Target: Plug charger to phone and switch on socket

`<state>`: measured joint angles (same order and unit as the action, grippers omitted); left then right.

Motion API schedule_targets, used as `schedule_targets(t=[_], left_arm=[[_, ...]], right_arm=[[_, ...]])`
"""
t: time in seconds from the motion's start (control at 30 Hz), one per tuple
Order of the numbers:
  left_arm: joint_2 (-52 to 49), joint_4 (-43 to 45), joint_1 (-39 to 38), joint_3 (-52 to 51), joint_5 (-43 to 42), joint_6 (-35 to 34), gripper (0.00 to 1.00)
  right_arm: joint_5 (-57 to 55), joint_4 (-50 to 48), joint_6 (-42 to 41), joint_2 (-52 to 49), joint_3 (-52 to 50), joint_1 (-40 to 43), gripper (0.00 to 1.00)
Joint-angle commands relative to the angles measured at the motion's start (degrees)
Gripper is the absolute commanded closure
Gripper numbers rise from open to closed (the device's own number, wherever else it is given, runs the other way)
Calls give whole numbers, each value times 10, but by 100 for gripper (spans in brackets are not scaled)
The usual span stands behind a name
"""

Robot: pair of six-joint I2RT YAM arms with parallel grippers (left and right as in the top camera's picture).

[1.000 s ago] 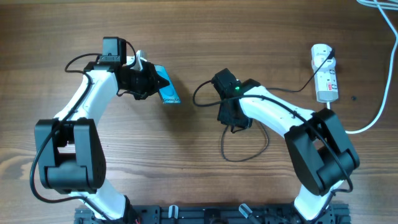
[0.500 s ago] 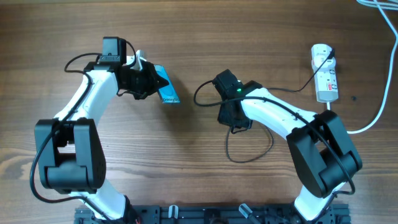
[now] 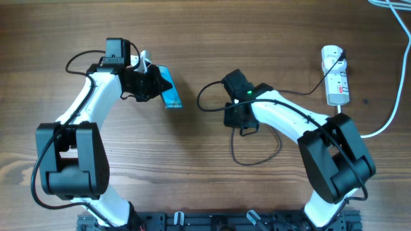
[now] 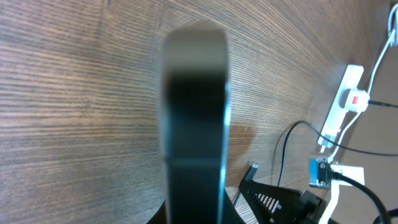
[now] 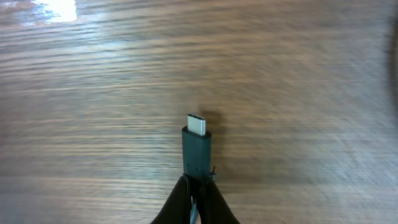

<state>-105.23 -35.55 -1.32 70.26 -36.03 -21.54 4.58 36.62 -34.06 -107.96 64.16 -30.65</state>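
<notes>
My left gripper (image 3: pixel 154 86) is shut on the phone (image 3: pixel 170 90), which shows a teal screen and is tilted off the table. In the left wrist view the phone (image 4: pixel 196 124) is a dark blurred edge between the jaws. My right gripper (image 3: pixel 232 112) is shut on the charger's plug end. In the right wrist view the plug (image 5: pixel 197 146) sticks out from the jaws (image 5: pixel 198 186) with its metal tip forward, above bare wood. The thin black charger cable (image 3: pixel 257 157) loops on the table and runs to the white socket (image 3: pixel 336 75) at the far right. The plug and phone are apart.
A thick white cable (image 3: pixel 395 83) curves along the right edge of the table. The socket also shows in the left wrist view (image 4: pixel 345 99), with a red marking. The wooden table (image 3: pixel 192 167) lies between the two arms.
My right gripper has moved slightly up and left with the plug, and the cable loop has shifted. The phone in my left gripper has barely moved.
</notes>
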Motion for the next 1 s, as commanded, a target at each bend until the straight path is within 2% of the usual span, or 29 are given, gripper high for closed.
schedule_targets(t=[0.0, 0.2, 0.37, 0.5, 0.57, 0.67, 0.73, 0.83, 0.97], left_arm=[[2, 9, 2, 1, -60, 63, 96], [2, 12, 2, 1, -85, 73, 96], [2, 14, 2, 1, -128, 101, 96], [2, 13, 2, 1, -193, 150, 96], [2, 11, 2, 1, -230, 176, 96], [2, 9, 2, 1, -242, 184, 96], [2, 9, 2, 1, -242, 184, 96], [2, 9, 2, 1, -236, 183, 96], [2, 9, 2, 1, -230, 183, 96]], right_arm=[[104, -18, 104, 47, -13, 7, 96], [318, -32, 306, 157, -13, 7, 96], [353, -42, 316, 185, -13, 7, 96], [512, -75, 391, 184, -13, 6, 96], [553, -84, 397, 184, -13, 6, 96], [555, -95, 395, 184, -13, 6, 96], [525, -108, 350, 184, -13, 6, 96], [338, -71, 250, 183, -13, 6, 96], [167, 25, 231, 176, -13, 6, 96]])
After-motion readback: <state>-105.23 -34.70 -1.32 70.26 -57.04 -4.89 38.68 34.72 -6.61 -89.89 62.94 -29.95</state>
